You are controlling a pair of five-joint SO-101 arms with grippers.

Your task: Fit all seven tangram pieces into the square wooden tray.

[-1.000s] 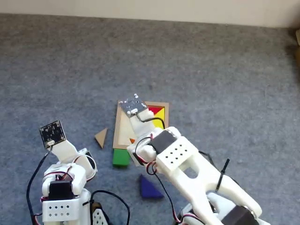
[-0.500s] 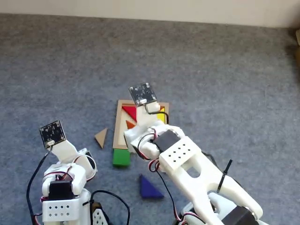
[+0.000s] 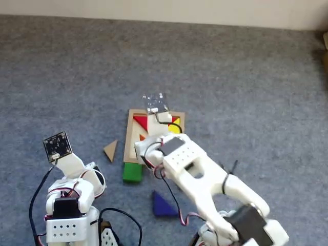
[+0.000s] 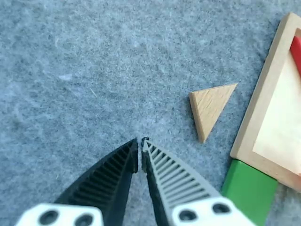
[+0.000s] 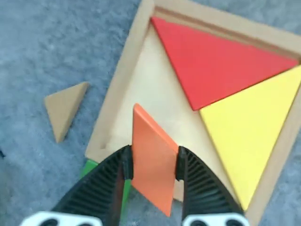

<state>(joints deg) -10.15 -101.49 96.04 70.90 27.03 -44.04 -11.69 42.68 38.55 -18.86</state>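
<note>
Orange piece (image 5: pixel 149 141) is the one in hand. The right gripper (image 5: pixel 153 162) pinches it across its short width, one finger on each long edge. Its long axis runs straight out from the gripper, at a slant to the tray (image 5: pixel 123 82) rim beside it. The free end lies over the bare part of the tray floor, and the gripped end overhangs the near rim. I cannot tell whether the piece touches the floor or hangs just above it.

In the high view the tray (image 3: pixel 128 141) sits just left of centre. The red triangle (image 3: pixel 141 123) lies along its upper side, and the yellow triangle (image 3: pixel 175 127) lies along its right side. The two meet edge to edge, and the lower left part is bare. That gap is directly ahead of the orange piece. The next move probably turns on carrying the piece further in along its own axis and squaring it to the rim or to the red edge before letting go.

Outside the tray, the green piece (image 3: pixel 132 172) lies just beside the lower left corner. The wood triangle (image 3: pixel 110 150) is near the left rim, and the blue triangle (image 3: pixel 163 205) lies well below, near the right arm (image 3: pixel 205 179).

The left gripper (image 4: pixel 140 141) has its fingers pressed together on nothing. It hangs over the carpet (image 3: pixel 246 77) with the wood triangle ahead and near. The left arm (image 3: pixel 66 202) sits at the lower left of the high view, so the right arm is the nearer to the gap.
</note>
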